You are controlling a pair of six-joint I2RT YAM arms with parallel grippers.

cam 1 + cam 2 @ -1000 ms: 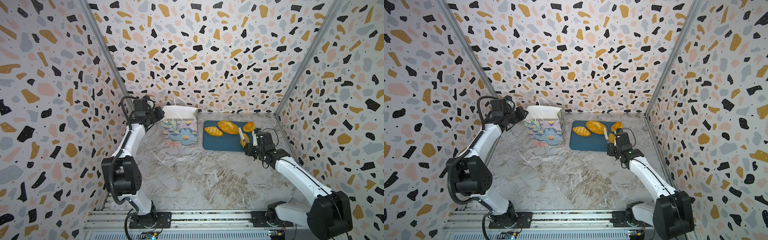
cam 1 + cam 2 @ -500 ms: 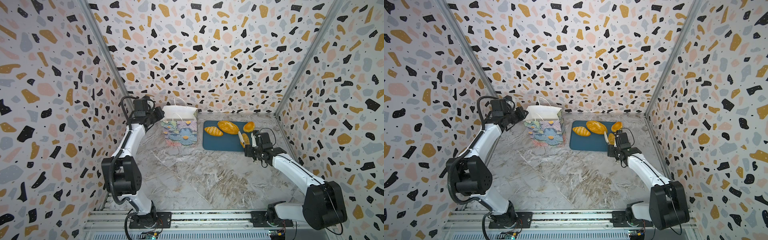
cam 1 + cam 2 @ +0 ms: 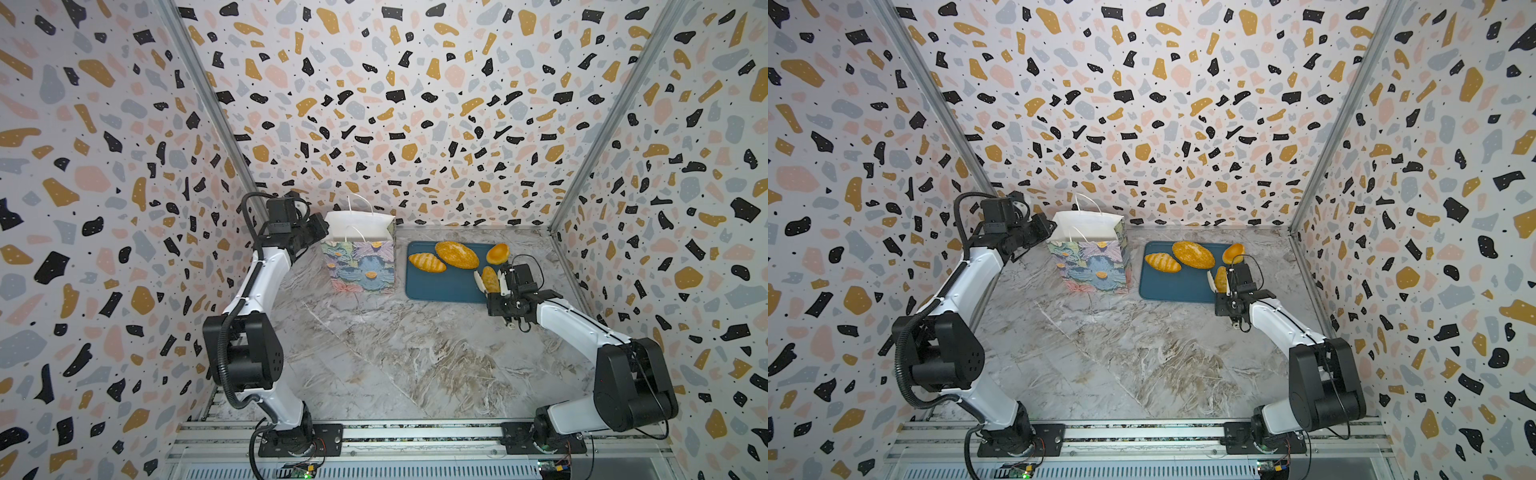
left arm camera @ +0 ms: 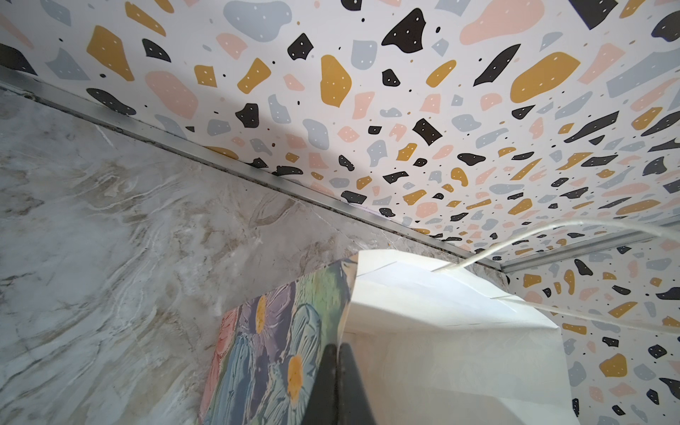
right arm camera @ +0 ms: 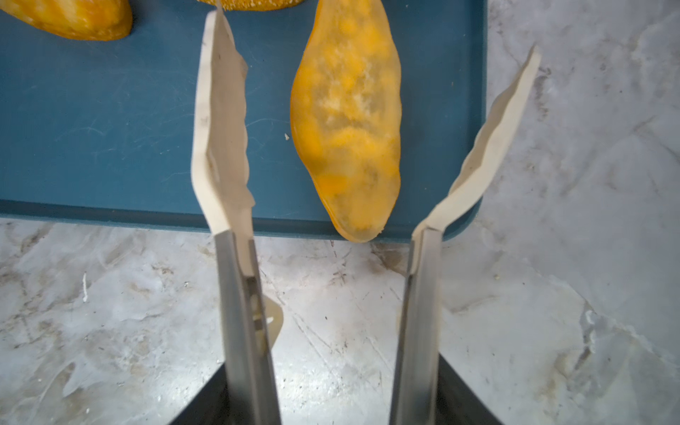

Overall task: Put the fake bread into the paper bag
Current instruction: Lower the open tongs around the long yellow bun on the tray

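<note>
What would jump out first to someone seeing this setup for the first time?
The loud terrazzo walls, then the glossy orange fake bread on a teal tray at the back right. Beside it stands the flowered paper bag, its rim pinched by the left gripper, while the open right gripper straddles one roll.

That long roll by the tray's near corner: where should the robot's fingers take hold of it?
Across its middle, one finger on each long side, coming down from above. The long roll lies on the teal tray pointing lengthwise away from the right gripper, whose open fingers stand either side of it, so closing crosswise probably grips best.
</note>
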